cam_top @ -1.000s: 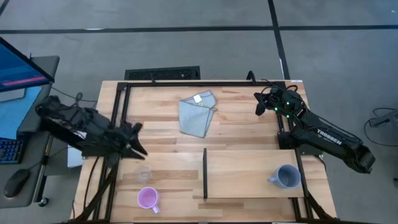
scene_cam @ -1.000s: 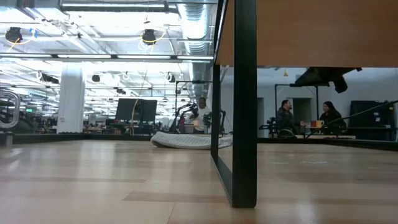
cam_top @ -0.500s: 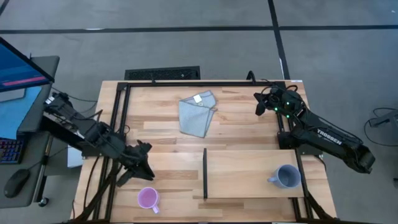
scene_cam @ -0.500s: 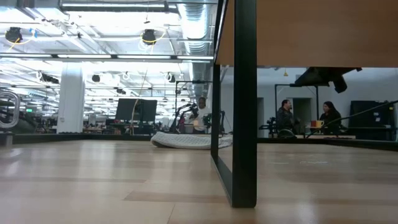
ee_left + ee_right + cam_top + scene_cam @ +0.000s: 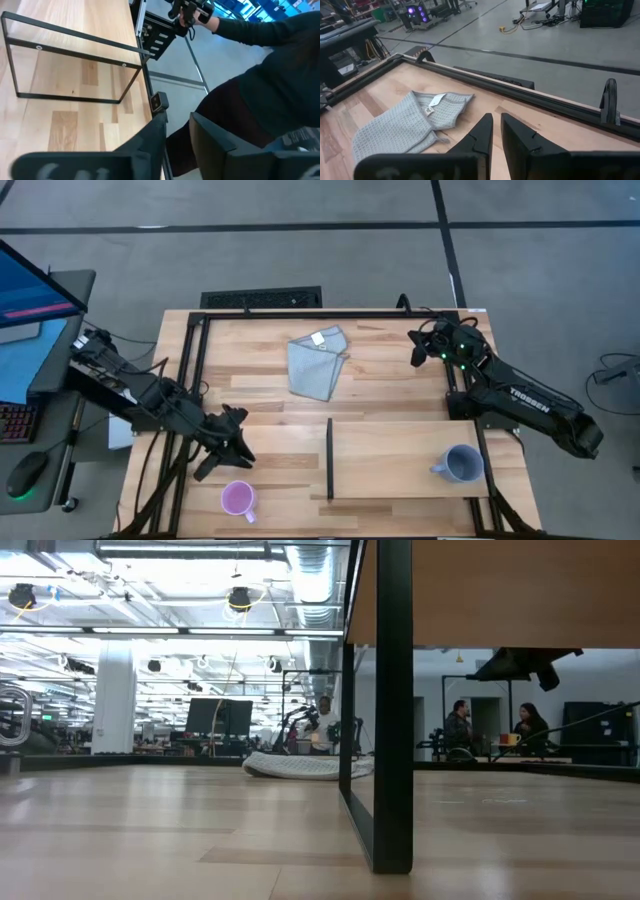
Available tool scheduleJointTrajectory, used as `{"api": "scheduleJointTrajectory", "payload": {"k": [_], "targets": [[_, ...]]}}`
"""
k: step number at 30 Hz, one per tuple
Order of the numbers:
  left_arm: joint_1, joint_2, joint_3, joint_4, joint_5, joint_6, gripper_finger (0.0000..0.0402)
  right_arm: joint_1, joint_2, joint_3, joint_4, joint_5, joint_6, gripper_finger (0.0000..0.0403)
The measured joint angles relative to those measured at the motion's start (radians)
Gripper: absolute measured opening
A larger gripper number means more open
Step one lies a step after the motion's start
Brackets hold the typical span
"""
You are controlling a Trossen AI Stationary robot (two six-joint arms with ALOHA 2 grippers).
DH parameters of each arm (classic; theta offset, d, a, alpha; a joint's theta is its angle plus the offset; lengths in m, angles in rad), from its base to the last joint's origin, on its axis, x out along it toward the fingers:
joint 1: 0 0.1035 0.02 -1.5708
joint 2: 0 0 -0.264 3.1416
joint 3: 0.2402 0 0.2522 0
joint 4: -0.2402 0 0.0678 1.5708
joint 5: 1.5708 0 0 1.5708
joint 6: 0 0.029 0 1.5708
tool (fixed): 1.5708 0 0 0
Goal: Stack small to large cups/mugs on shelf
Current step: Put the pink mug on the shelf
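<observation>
The pink-purple mug (image 5: 237, 498) stands near the table's front left, clear of both arms. On the light-wood shelf (image 5: 400, 442), right of its black divider strip (image 5: 329, 458), the grey-blue mug (image 5: 462, 464) stands upright. My left gripper (image 5: 236, 448) hovers just beyond the pink mug; its fingers (image 5: 150, 142) stand apart with nothing showing between them (image 5: 177, 122). The clear cup does not show; the left gripper covers that spot in the high view. My right gripper (image 5: 413, 345) waits at the far right, its fingers a narrow gap apart (image 5: 495, 120), with nothing between them.
A folded light-blue cloth (image 5: 318, 363) lies at the table's far middle. A black frame (image 5: 192, 370) runs along the left side. A person in dark clothes (image 5: 260, 75) stands beside the table near my left arm. A monitor and keyboard (image 5: 20, 310) sit left of the table.
My left gripper has swung toward the table's near edge and somewhat rightward, sinking a little, most of it in the first half second. It now covers the clear cup, which showed beside it a second ago. The mugs, the cloth and my right arm have kept still.
</observation>
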Motion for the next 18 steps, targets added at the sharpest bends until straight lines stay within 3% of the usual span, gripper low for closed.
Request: {"api": "scheduleJointTrajectory", "payload": {"k": [9, 18], "targets": [[0.000, 0.000, 0.000, -0.011, 0.017, -0.060, 0.0200, 0.000, 0.000, 0.000, 0.000, 0.000, -0.001, 0.0059], [0.000, 0.017, 0.000, -0.096, 0.057, -0.161, 0.0228, 0.000, 0.000, 0.000, 0.000, 0.000, 0.000, 0.0059]]}}
